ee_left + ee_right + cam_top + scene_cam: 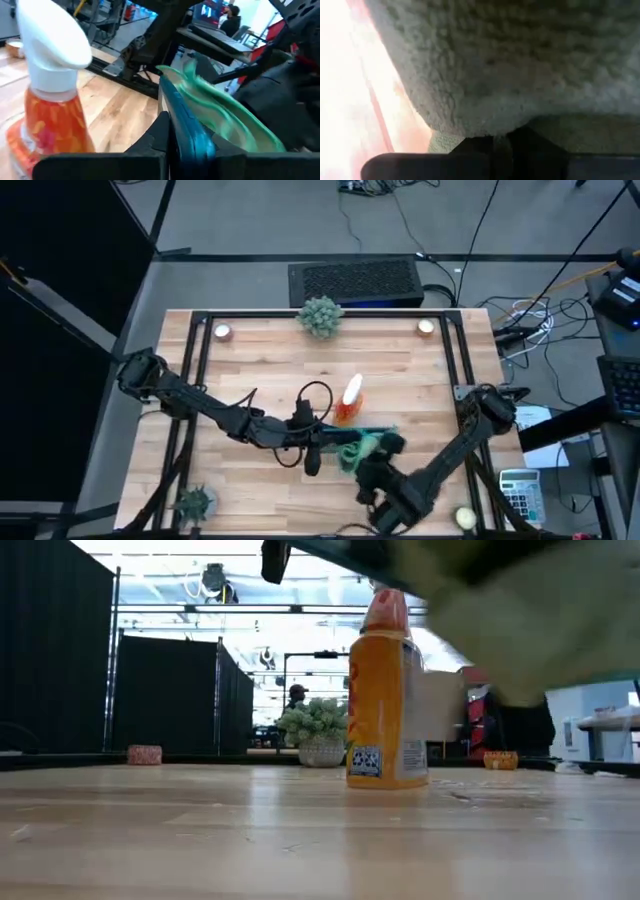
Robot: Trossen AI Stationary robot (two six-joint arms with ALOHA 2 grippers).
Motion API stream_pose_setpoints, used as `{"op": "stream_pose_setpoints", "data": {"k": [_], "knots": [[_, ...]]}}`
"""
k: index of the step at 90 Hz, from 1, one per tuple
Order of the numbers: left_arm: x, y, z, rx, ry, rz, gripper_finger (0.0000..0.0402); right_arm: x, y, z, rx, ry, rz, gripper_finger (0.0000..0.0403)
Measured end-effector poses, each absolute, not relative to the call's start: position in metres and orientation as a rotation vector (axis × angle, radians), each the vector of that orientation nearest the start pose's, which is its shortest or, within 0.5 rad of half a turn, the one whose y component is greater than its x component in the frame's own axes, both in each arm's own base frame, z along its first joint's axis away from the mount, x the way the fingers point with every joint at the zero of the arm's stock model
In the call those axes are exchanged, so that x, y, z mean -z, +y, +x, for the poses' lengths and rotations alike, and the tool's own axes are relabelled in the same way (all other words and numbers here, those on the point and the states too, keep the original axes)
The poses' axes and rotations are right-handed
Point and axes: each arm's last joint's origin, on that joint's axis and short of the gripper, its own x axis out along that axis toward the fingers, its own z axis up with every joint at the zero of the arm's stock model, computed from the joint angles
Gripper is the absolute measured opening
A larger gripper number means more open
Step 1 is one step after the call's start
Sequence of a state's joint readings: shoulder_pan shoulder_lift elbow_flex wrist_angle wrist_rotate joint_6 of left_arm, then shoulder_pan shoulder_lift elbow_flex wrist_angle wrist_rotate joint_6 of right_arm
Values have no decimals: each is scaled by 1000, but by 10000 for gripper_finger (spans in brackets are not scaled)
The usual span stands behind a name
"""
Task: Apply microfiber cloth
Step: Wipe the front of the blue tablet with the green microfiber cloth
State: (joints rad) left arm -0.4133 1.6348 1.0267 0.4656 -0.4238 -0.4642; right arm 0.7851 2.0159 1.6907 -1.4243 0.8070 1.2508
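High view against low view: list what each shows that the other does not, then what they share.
Only the high view shows both dark arms whole, the left gripper, the right gripper and the small spiky green plant at the near left corner. Only the low view shows a person's head far behind. Both show the orange spray bottle, the pale green microfiber cloth and the round green potted plant.
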Motion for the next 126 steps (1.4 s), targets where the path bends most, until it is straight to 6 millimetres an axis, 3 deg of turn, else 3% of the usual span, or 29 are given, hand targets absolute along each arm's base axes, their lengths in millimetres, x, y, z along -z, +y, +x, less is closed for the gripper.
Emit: {"op": "stream_pose_setpoints", "data": {"k": [14, 27, 37, 49, 65, 79, 99, 126], "knots": [[-263, -138, 339, 5, 137, -409, 10, -234, 262, 241, 730, 997, -90, 4], [-263, -139, 339, 14, 140, -409, 10, -240, 281, 229, 667, 966, -5, 4], [-263, -137, 339, -1, 141, -407, 10, -265, 294, 242, 567, 724, 21, 4], [-263, -137, 339, -5, 139, -408, 10, -288, 289, 280, 536, 482, -96, 4], [-264, -136, 339, -15, 130, -435, 10, -281, 258, 336, 522, 507, -221, 4], [-265, -135, 340, -28, 109, -447, 10, -273, 241, 359, 539, 484, -234, 4], [-267, -133, 340, -56, 89, -467, 10, -268, 232, 358, 668, 428, -285, 4], [-266, -134, 340, -48, 104, -460, 10, -264, 230, 326, 745, 437, -275, 4]]}}
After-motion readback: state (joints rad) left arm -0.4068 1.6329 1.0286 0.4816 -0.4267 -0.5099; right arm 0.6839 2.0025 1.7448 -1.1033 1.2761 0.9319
